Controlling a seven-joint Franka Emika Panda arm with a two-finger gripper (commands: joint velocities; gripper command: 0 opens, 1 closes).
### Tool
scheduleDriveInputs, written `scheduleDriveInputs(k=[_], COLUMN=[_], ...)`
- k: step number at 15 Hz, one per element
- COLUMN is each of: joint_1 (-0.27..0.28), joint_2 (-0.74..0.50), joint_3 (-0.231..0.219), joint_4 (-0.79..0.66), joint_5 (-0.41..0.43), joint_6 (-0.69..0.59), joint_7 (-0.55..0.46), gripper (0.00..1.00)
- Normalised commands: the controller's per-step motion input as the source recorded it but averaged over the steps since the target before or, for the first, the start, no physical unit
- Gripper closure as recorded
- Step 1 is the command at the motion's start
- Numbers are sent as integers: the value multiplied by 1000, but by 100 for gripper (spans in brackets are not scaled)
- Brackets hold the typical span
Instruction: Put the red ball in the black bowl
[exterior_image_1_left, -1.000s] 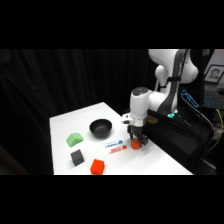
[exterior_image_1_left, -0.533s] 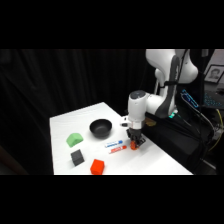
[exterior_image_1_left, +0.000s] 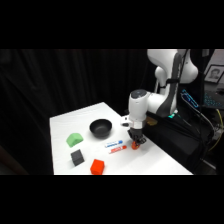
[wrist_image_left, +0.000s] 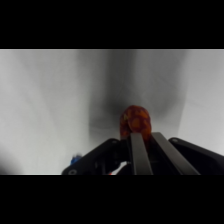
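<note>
- The gripper (exterior_image_1_left: 136, 142) is down at the table (exterior_image_1_left: 165, 160), its fingers (wrist_image_left: 140, 152) drawn close together against the red ball (wrist_image_left: 134, 120); a firm hold cannot be confirmed.
- The black bowl (exterior_image_1_left: 101, 128) lies well apart, beyond the marker (exterior_image_1_left: 116, 146), toward the table's far-left side.

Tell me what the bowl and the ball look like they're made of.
The bowl looks like glossy black plastic or glazed ceramic: a soft highlight shows inside it, though which one is unclear. The ball looks like mottled red-orange rubber or foam with a dull surface, judging by the wrist view; that is a guess.
</note>
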Motion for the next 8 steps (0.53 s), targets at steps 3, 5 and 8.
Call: scheduleDriveInputs(k=[3,5,8], joint_1=[18,8,-48], joint_2=[-452,-479,-469], joint_3=[4,-7,45], joint_4=[-94,-90,-53], joint_5=[-38,-69,41], joint_6=[-364,-367,-420], joint_7=[54,68,-32], gripper=[96,96,96])
